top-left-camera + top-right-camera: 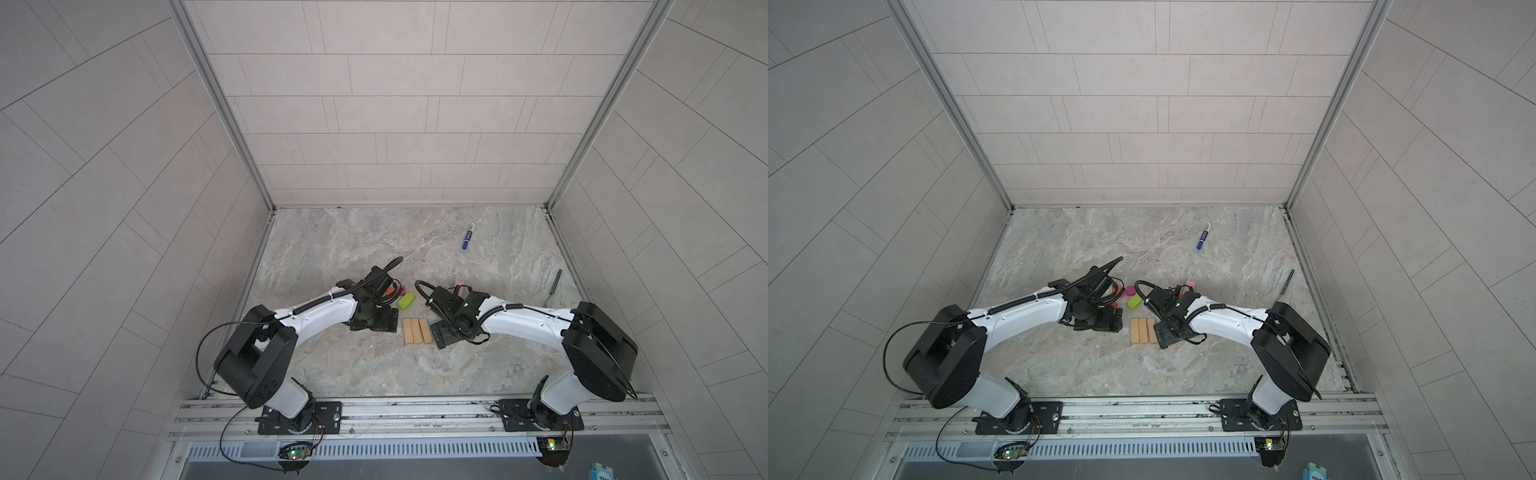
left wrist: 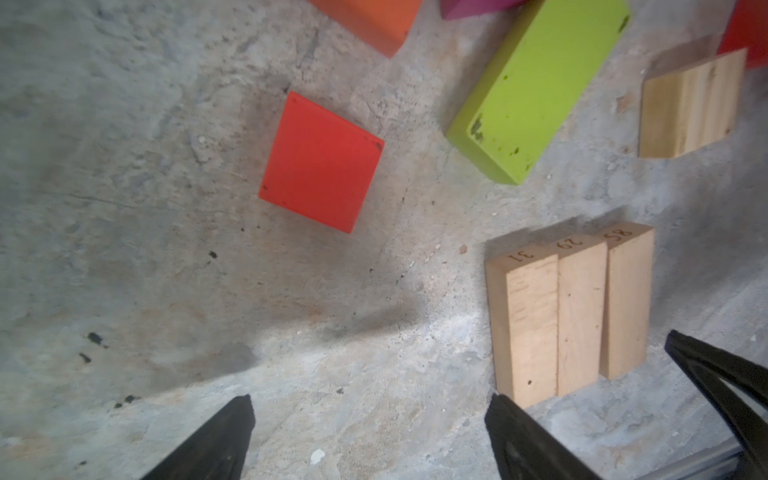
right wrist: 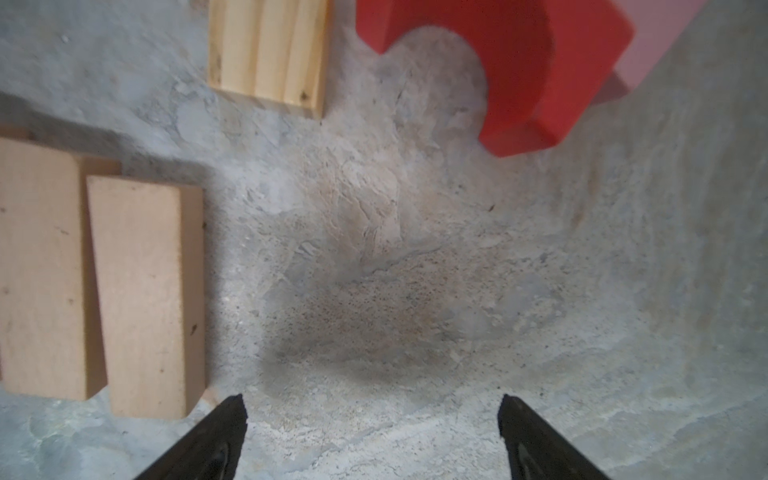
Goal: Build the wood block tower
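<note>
While left gripper (image 2: 370,401) and right gripper (image 3: 372,398) both gape empty, three tan planks (image 1: 417,331) lie side by side

Each hangs low over bare tabletop (image 2: 124,208), one either side of the planks, which lie flat near the table's middle. Beyond them, loose on the table: lime-green brick (image 2: 540,87), red cube (image 2: 322,162), pine block (image 2: 690,108) and red arch (image 3: 519,70), the arch just beside a pink brick (image 3: 665,33)

The left arm (image 1: 316,311) and right arm (image 1: 528,322) are reaching inward, the left gripper (image 2: 370,401) and right gripper (image 3: 370,398) gaping wide, holding nothing.
</note>
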Motion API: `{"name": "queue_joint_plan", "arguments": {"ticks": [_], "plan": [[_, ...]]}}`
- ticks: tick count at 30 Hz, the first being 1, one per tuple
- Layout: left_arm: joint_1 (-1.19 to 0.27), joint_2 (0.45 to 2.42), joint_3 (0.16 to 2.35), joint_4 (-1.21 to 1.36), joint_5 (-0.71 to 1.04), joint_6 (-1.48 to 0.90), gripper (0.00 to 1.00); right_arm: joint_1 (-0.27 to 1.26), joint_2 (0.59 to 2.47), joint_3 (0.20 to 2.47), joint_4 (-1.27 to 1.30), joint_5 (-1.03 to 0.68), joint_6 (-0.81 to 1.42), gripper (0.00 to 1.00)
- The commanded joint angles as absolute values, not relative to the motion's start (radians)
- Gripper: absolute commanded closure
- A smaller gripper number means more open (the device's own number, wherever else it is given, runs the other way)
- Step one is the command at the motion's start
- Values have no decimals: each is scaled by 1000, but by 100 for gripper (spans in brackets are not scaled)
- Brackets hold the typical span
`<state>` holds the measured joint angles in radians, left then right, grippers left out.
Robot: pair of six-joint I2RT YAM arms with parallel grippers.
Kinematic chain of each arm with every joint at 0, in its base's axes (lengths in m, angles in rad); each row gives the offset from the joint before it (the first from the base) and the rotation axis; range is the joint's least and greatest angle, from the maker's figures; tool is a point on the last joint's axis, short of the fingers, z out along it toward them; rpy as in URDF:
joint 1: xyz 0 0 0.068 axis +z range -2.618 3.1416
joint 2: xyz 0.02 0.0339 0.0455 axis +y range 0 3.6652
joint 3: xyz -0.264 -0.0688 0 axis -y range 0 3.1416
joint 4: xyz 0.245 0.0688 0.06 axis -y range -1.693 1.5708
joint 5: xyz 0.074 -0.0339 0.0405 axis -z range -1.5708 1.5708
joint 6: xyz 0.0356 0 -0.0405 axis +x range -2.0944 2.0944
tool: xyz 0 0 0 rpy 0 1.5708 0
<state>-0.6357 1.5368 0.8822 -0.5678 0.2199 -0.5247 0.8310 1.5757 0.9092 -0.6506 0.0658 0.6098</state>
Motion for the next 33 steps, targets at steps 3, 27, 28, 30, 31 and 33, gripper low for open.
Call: {"name": "queue_joint_plan", "arguments": {"ticks": [3,27,28,30,31,33], "plan": [[-641,1554,902,-554,206,-528,6,849,1601,911,-640,54,620,4],[-650,1561,890,-543,204,-530,6,864,1625,930,-630,59,639,4],[-649,1563,890,-541,203,-531,6,864,1624,931,-639,72,640,4],[-651,1565,889,-540,203,-530,6,864,1620,935,-654,93,638,4],[-651,1566,889,-539,204,-530,6,862,1618,938,-662,105,639,4],[-652,1569,888,-535,204,-532,6,857,1611,939,-667,115,639,4]]}}
